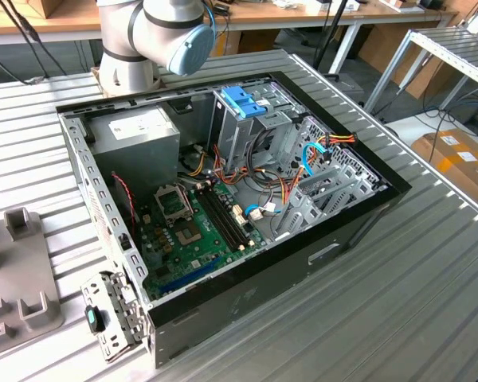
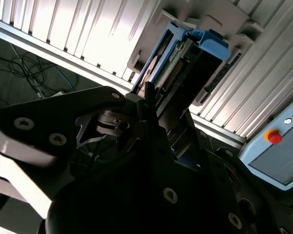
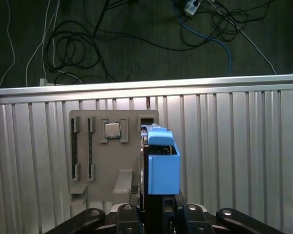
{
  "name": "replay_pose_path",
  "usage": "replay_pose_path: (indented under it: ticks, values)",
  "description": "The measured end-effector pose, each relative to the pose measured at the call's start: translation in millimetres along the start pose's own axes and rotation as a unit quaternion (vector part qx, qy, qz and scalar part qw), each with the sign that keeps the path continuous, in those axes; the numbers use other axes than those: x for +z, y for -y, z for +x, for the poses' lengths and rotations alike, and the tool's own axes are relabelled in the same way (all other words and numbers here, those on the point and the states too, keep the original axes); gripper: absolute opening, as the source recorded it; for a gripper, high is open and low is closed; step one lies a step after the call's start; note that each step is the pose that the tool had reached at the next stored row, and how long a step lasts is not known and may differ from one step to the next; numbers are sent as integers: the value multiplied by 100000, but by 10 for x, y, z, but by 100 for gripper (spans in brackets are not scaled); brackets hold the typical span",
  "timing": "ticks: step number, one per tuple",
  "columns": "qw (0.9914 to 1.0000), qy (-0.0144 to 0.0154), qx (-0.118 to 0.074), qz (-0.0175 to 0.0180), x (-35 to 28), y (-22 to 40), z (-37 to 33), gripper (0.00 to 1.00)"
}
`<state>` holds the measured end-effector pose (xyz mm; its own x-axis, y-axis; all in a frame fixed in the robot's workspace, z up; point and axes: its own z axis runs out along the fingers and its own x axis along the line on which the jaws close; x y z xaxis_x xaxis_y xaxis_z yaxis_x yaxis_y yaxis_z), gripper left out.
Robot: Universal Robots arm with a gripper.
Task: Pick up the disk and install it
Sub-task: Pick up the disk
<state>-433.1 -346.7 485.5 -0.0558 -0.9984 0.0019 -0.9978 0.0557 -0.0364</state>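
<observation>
We see a ribbed metal table [image 1: 430, 302] carrying an open computer case [image 1: 358, 231] with its board and cables exposed, and the arm [image 1: 155, 32] rises behind the case. At the exterior view's left edge lies a grey holder tray [image 1: 20, 270]. In both wrist views the disk [image 3: 163, 165] stands edge-on in the gripper [image 3: 158, 207], whose fingers are clamped against its flat sides, one blue side rail facing the first wrist view. The disk overlaps one edge of the tray; whether it touches the tray we cannot tell. A blue latch [image 1: 245, 102] tops the case's drive cage, and a small square chip [image 3: 112, 130] rests in a tray pocket
</observation>
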Motion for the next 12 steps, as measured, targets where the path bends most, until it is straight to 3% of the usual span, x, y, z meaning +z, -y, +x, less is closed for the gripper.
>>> replay_pose_path:
  ticks: [12]
  values:
    - [100000,2,1,0,-23,24,-2,35]
